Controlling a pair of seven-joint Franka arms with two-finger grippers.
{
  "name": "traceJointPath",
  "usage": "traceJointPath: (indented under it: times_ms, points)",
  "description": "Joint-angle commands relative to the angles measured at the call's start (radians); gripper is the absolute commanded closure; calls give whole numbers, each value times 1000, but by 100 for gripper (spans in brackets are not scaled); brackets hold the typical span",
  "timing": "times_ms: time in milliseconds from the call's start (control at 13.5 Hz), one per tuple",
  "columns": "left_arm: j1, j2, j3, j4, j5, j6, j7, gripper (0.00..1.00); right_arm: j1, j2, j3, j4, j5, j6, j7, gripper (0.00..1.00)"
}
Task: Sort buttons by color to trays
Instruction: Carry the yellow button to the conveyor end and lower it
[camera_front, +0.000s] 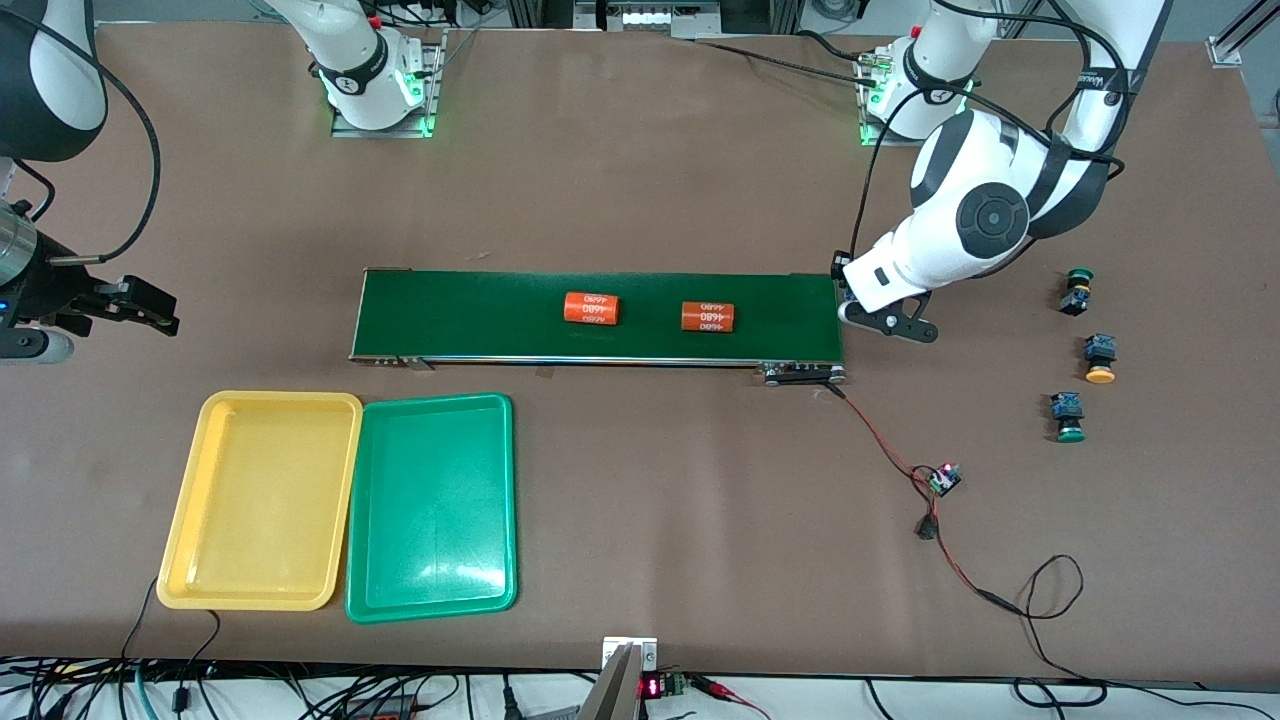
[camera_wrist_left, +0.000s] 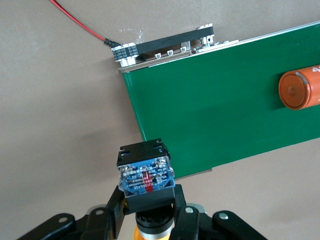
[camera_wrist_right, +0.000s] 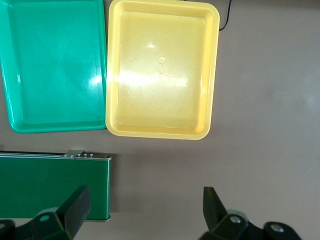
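Step in hand: the left gripper (camera_wrist_left: 150, 220) is clenched on a yellow-capped button (camera_wrist_left: 146, 175), cap up and blue body down, held over the bare surface (camera_front: 640, 180) just off the conveyor belt (camera_front: 480, 315) at the left arm's end.
Loose buttons: three lie on the surface toward the left arm's end, well apart from the belt: a green-capped button (camera_front: 1076, 290), a yellow-capped one (camera_front: 1100, 358) nearer the front camera, and a second green-capped one (camera_front: 1067, 417) nearer still.
Trays: the yellow tray (camera_front: 262, 500) and green tray (camera_front: 432, 506) sit side by side, touching, nearer the front camera than the belt, toward the right arm's end; both look empty.
Belt load: two orange cylinders (camera_front: 591, 308) lie on the belt.
Right gripper: the right gripper (camera_wrist_right: 145, 210) waits with fingers spread, grasping nothing, near the belt's end and the yellow tray.
Next move: likely the held button must be set on the belt to reach the yellow tray; a low, gentle release would keep it from rolling.
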Motion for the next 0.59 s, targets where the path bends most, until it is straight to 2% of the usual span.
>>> traceJointPath:
  times_ms: [0,519]
  points:
    - [1,7,1,4,-39,11,1,100,1,1,3,2,-2,-9,2,0]
    - [-1,22,1,-6,-39,58,3,100,2,1,3,2,-2,-9,2,0]
